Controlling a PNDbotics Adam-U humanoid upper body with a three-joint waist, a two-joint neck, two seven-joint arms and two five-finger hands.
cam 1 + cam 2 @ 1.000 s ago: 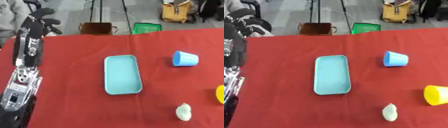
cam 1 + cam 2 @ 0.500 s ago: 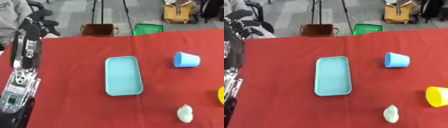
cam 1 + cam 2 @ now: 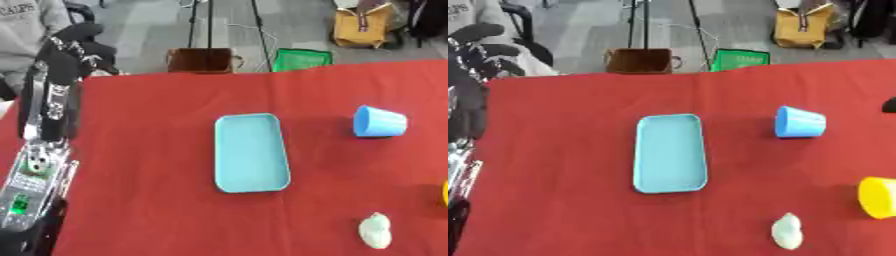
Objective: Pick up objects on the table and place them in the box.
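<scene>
Lying in the middle of the red table (image 3: 157,200), the light blue tray (image 3: 251,151) holds nothing. A blue cup (image 3: 800,121) on its side, a yellow cup (image 3: 878,197) and a pale lump (image 3: 787,231) sit toward the right edge. At the far left corner the left hand (image 3: 77,46) is raised with curled fingers, grasping nothing.

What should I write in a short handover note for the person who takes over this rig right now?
Left hand: raised at the far left edge of the table, holding nothing; fingers not clear.
Right hand: only a fingertip in view, at the right edge.
Light blue box: mid-table, nothing in it.
Blue cup: on its side, right of the box.
Yellow cup: at the right edge.
Whitish lump: near front, right.
Done: nothing placed. Left: all three objects.
</scene>
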